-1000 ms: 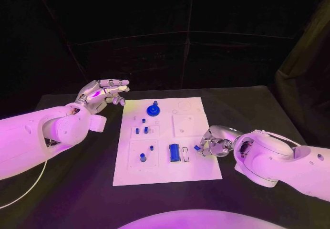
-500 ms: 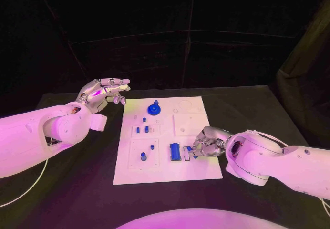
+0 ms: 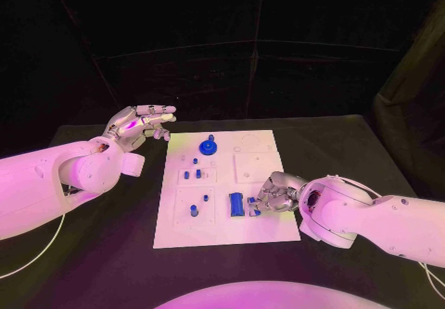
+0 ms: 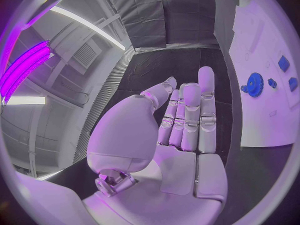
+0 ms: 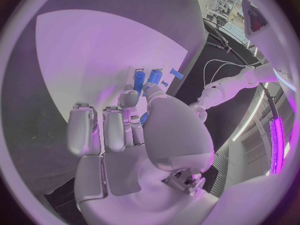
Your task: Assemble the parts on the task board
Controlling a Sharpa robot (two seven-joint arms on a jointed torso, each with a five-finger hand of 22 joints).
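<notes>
The right hand (image 3: 275, 195) sits low over the near right part of the task board (image 3: 226, 226), its fingers curled in on a small blue part (image 3: 252, 200) pinched at their tips; the grip looks like a fingertip pinch so the piece can be steered into a seat rather than dropped; just past those fingertips, toward the board's middle, lies a larger blue block (image 3: 235, 205), and the held piece hangs right beside it, so I judge the hand is lining up an insertion next to that block. In the right wrist view the same blue block (image 5: 139, 78) and two smaller blue pieces lie just ahead of the fingers (image 5: 129, 101). The left hand (image 3: 139, 124) hovers off the far left corner of the board above the tabletop (image 3: 111, 257), fingers apart and holding nothing; it seems parked clear of the work. A blue gear-like part (image 3: 207, 148) stands on the board, nearest that idle hand.
</notes>
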